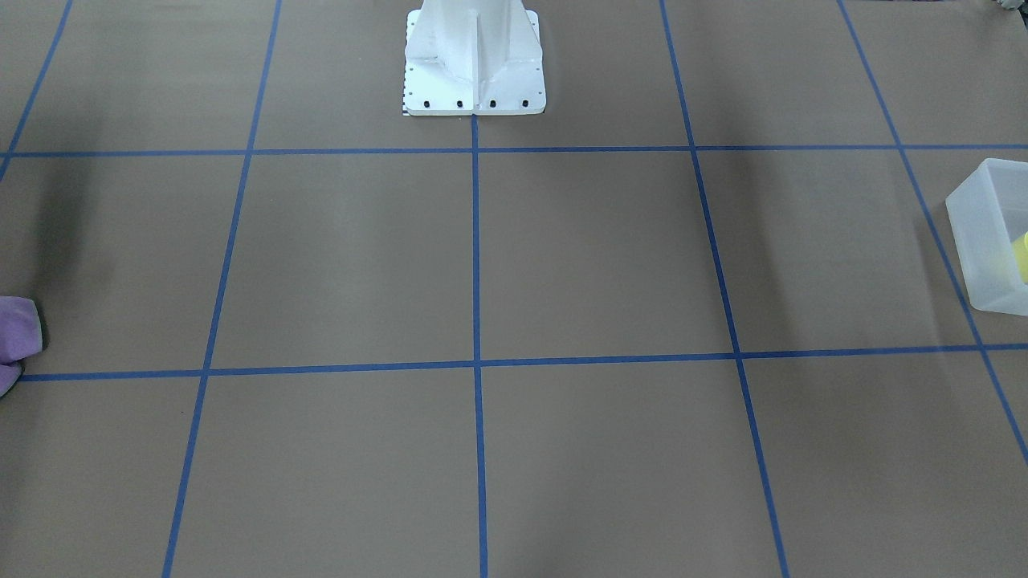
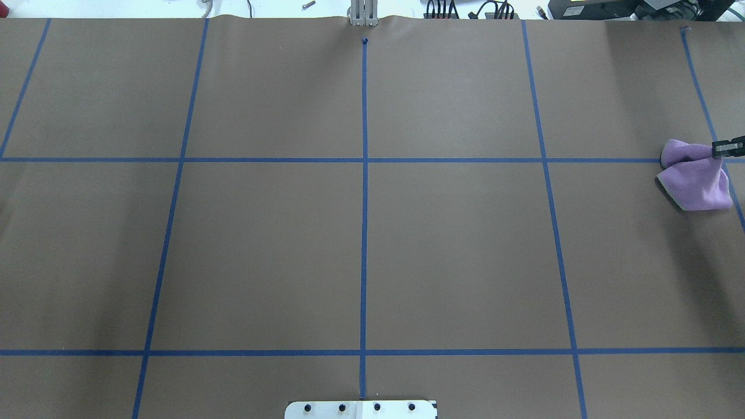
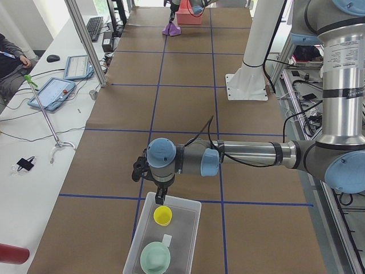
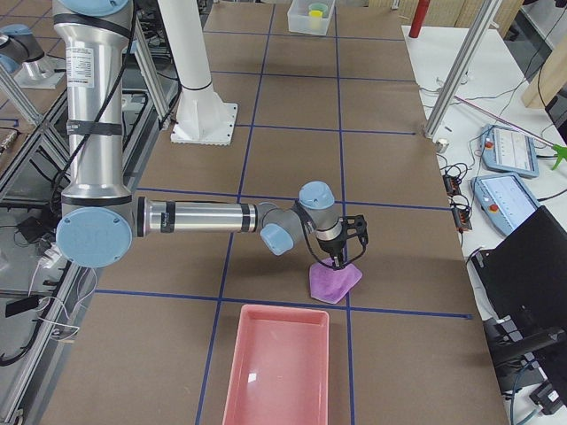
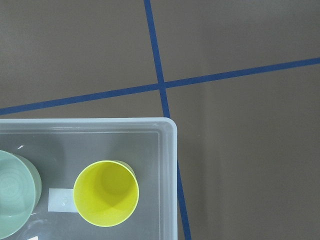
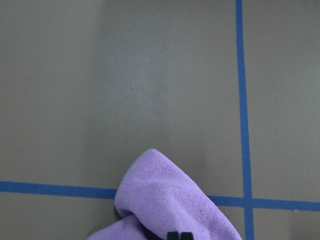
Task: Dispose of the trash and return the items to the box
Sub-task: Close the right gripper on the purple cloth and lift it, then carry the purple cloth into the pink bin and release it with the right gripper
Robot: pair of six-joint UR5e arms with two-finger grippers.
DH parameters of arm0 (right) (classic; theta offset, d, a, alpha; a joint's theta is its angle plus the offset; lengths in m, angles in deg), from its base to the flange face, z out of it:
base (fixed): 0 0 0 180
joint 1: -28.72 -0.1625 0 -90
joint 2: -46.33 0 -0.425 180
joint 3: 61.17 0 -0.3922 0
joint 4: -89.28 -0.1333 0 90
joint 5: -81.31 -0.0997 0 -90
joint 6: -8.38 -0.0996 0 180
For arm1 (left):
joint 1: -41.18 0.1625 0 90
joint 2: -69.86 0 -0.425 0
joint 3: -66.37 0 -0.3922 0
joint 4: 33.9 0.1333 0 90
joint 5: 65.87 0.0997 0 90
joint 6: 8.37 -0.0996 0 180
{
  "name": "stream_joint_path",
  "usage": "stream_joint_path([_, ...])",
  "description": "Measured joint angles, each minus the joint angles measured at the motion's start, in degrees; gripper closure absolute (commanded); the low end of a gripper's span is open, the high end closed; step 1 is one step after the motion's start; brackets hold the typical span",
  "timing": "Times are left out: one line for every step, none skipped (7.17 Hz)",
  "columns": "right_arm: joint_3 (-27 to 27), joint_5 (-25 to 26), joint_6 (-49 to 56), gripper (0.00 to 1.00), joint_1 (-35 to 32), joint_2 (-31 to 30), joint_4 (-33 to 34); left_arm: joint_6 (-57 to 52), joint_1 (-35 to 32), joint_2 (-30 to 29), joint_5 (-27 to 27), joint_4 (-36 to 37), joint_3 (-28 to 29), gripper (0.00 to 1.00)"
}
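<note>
The translucent box [image 3: 191,220] stands at the table's left end and also shows in the front view [image 1: 984,233]. In it stand the yellow cup [image 5: 106,192] and the mint-green bowl [image 5: 12,195]. My left gripper [image 3: 161,197] hangs over the box's far rim, next to the cup [image 3: 162,215]. Its fingers do not show in the left wrist view, so I cannot tell if it is open. My right gripper [image 6: 179,235] is shut on the top of a purple wad [image 6: 170,205] at the table's right end. The wad [image 2: 695,180] stands peaked on the table under the gripper [image 2: 727,149].
A pink tray [image 4: 276,372] lies just beyond the wad [image 4: 332,282] at the right end of the table. The white robot base [image 1: 474,60] stands at the middle of the robot's edge. Blue tape lines grid the brown tabletop. Operators' tablets lie on a side bench [image 3: 54,91].
</note>
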Motion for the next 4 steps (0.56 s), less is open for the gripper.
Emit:
stream_joint_path([-0.4,-1.3,0.0,1.00,-1.2,0.4,0.1,0.0,-0.1,0.1,0.0,0.0,0.0,0.02])
stream_joint_path([-0.8,-4.3,0.2,1.00,-3.5,0.8,0.3,0.0,-0.2,0.1,0.0,0.1,-0.1,0.02])
stream_joint_path([-1.4,-7.7,0.5,1.00,-6.3,1.2,0.9,0.0,-0.2,0.1,0.0,0.1,-0.2,0.02])
stream_joint_path([-1.9,-10.7,1.5,1.00,-9.3,1.4,2.1,0.0,-0.2,0.2,0.0,0.1,-0.3,0.02])
